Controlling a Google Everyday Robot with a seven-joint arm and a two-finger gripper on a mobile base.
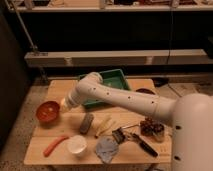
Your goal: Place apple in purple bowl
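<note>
Wooden table [61,91] under dark shelving, speckled floor around. At table's 12 o'clock, green tray [116,80]. At 9 o'clock, red bowl [48,111]. At 2 o'clock, purple bowl [145,91], mostly hidden behind white arm [125,100], only far rim showing. Gripper [66,103] at arm's tip, between tray and red bowl, just off red bowl's 2 o'clock edge. Shut with no apple in it, fingers seen as pale yellow blob held above tabletop. Gripper well apart from purple bowl, across table. Toward 7 o'clock, white cup [76,145], orange stick [55,145] at its 9 o'clock. Near 6 o'clock, grey cloth [106,149].
</note>
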